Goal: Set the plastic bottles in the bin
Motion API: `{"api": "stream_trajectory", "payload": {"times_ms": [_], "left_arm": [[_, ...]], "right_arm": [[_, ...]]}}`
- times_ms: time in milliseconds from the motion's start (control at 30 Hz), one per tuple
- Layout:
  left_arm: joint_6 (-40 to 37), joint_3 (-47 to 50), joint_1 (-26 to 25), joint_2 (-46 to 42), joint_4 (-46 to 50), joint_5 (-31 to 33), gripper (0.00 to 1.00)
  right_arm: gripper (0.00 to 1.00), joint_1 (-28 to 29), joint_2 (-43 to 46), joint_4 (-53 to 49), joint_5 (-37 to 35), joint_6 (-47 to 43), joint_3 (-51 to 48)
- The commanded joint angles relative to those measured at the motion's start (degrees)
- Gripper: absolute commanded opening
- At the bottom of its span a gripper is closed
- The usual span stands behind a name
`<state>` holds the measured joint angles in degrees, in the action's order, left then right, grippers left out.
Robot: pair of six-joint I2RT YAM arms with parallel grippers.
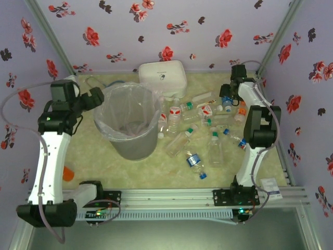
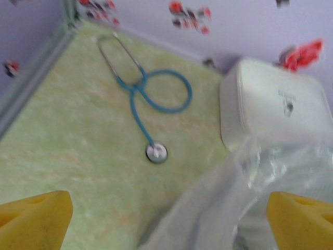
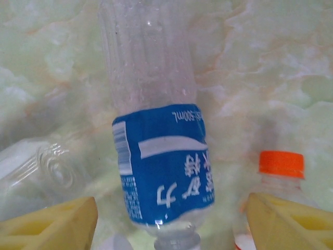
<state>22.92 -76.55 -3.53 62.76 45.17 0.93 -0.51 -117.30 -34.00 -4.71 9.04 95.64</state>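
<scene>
Top view: the bin (image 1: 132,146), grey and lined with a clear bag, is seen left of centre on the green table (image 1: 130,174). The plastic bottles (image 1: 195,133) are scattered on the table to its right, near a white container (image 1: 162,75). The left gripper (image 1: 96,99) is held by the bin's left rim. The right gripper (image 1: 227,101) is lowered over the far bottles.

Left wrist view: yellow fingers (image 2: 36,219) are spread wide, with nothing between them. A blue stethoscope (image 2: 156,99) is laid on the table beyond.

Right wrist view: the fingers are parted on either side of a blue-labelled bottle (image 3: 164,161), with a gap at each side. An orange-capped bottle (image 3: 281,166) is seen just beside the right finger.
</scene>
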Motion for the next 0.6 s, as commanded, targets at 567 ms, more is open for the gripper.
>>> {"api": "stream_trajectory", "payload": {"times_ms": [567], "left_arm": [[-2.1, 4.5, -2.8, -0.6, 1.9, -5.8, 0.68]], "right_arm": [[0.41, -1.0, -11.1, -4.0, 2.1, -1.1, 13.2]]}}
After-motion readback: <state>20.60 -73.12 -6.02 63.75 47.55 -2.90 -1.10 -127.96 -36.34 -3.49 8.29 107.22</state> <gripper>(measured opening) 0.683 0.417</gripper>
